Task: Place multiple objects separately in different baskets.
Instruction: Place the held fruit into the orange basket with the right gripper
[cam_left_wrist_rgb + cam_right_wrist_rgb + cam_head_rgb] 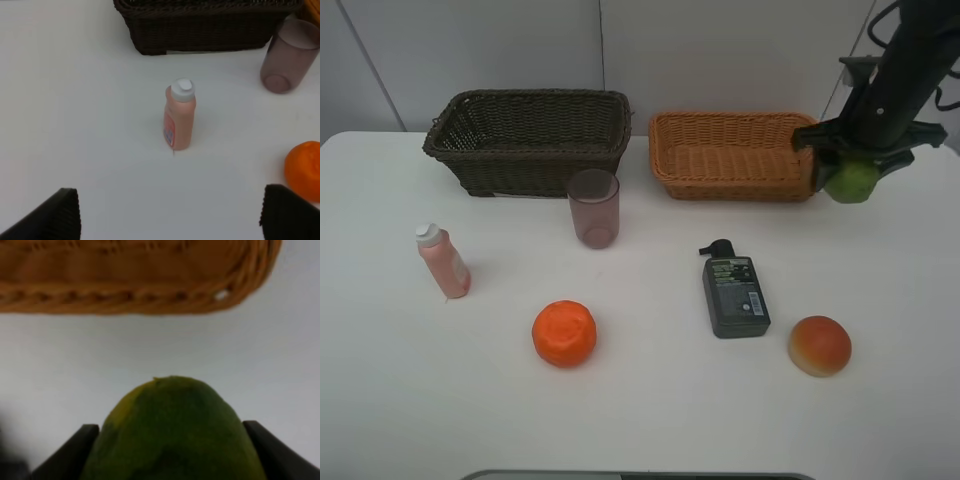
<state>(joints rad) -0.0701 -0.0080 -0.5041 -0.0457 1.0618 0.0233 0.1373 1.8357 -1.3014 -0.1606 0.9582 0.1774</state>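
My right gripper (853, 172) is shut on the green lime (852, 181) and holds it above the table by the right end of the orange-tan basket (732, 155); the lime (172, 432) fills the right wrist view below the basket rim (135, 297). The dark brown basket (528, 138) stands at the back left. The pinkish cup (593, 207), pink white-capped bottle (443, 261), orange fruit (564, 333), dark pump bottle (732, 291) and red-yellow fruit (820, 345) rest on the table. My left gripper (170, 212) is open, short of the pink bottle (179, 120).
The white table (650, 410) carries everything; its near edge runs along the bottom. A white wall stands behind the baskets. In the left wrist view the cup (287, 62) and orange fruit (304, 170) lie to one side of the pink bottle.
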